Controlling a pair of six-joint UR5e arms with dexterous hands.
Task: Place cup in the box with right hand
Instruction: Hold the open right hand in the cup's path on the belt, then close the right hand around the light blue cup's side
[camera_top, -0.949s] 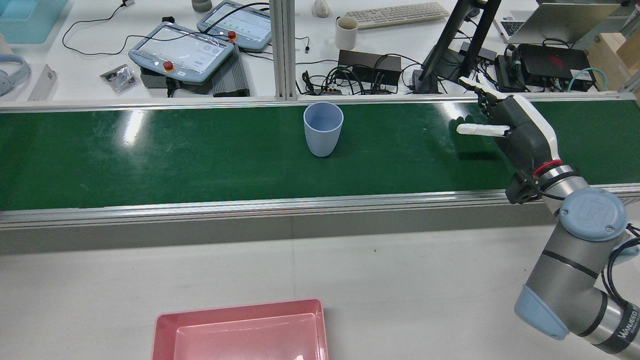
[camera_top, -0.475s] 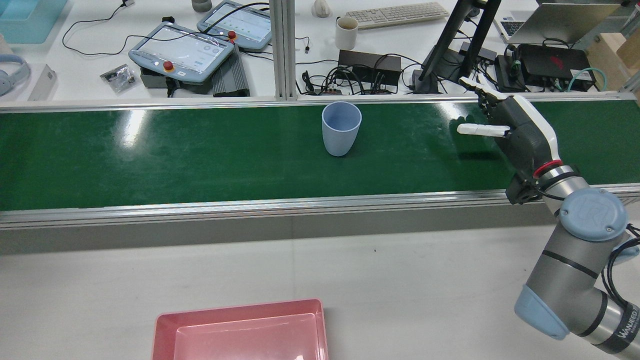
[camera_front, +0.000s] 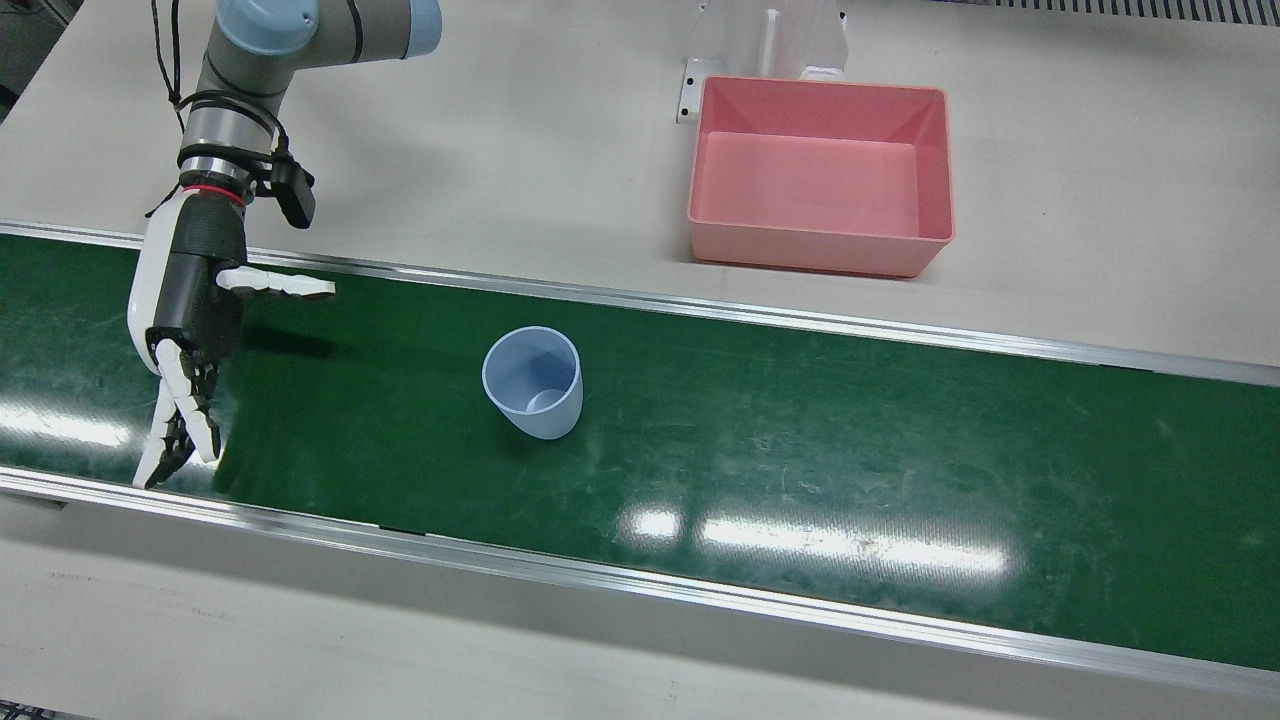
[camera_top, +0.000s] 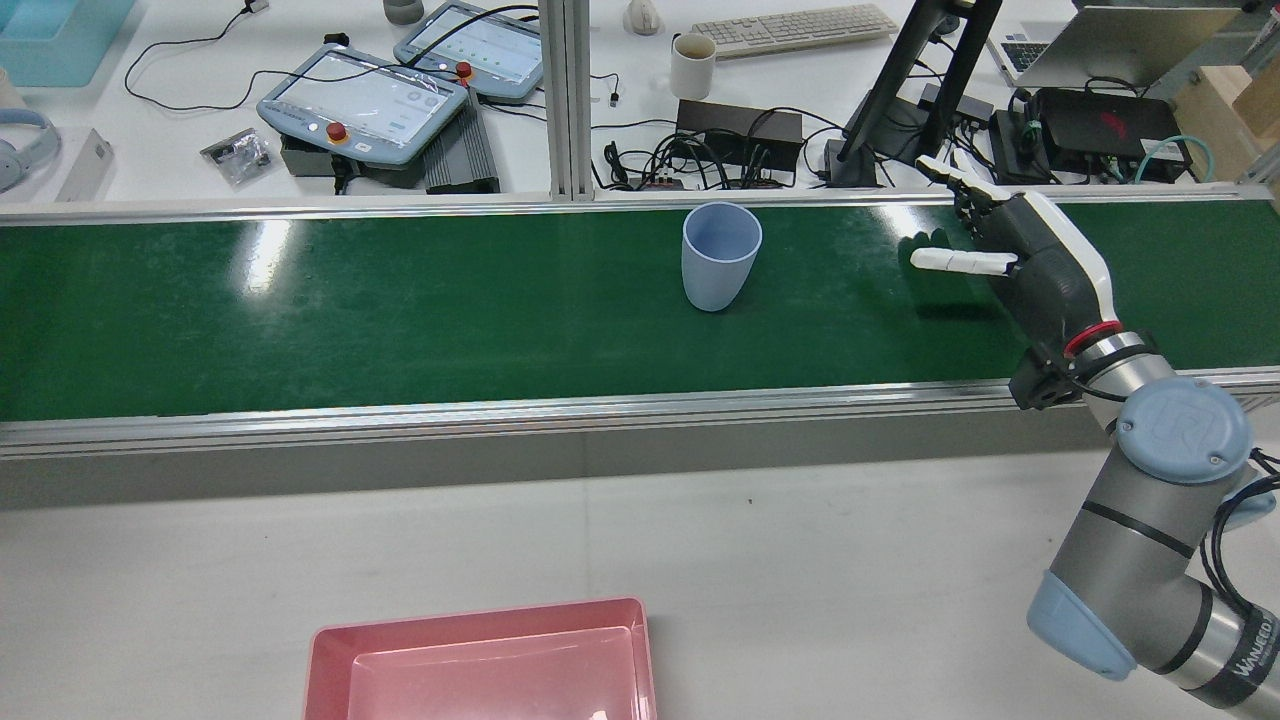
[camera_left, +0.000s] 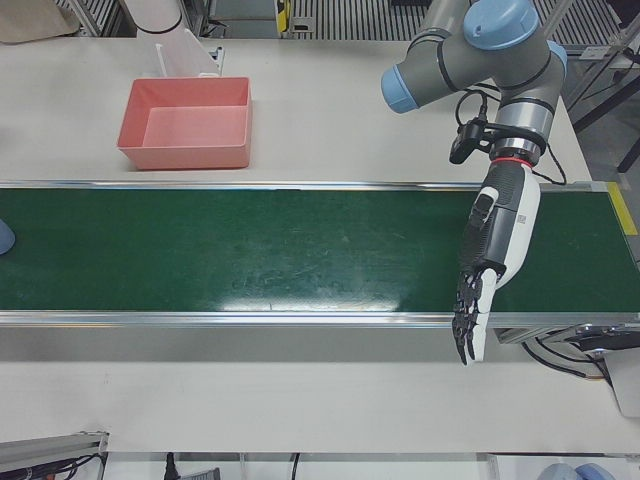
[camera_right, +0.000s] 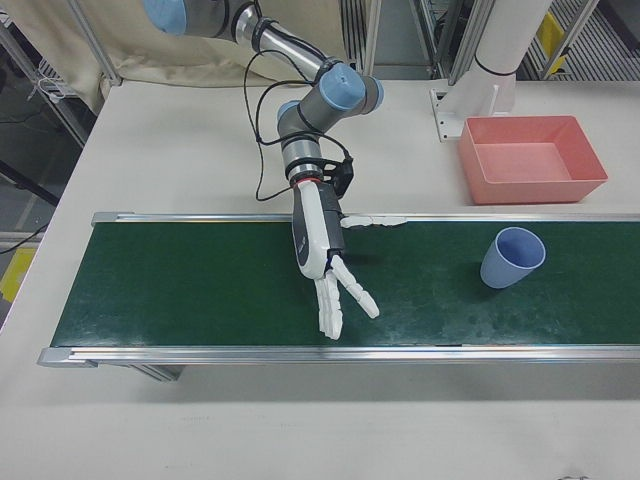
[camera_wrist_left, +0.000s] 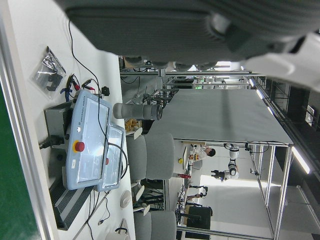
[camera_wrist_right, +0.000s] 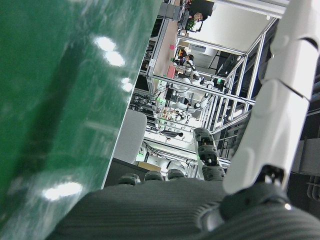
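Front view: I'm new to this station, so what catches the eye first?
A blue cup stands upright in the middle of the green belt. The right robot hand hovers open over the belt's left end in this view, apart from the cup. A pink box sits empty on the table behind the belt.

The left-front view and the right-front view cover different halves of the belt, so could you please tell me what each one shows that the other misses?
Only the left-front view shows the left hand, open over the green belt. Only the right-front view shows the right hand, open, and the whole blue cup upright on the belt. Both show the pink box, empty on the white table beyond the belt.
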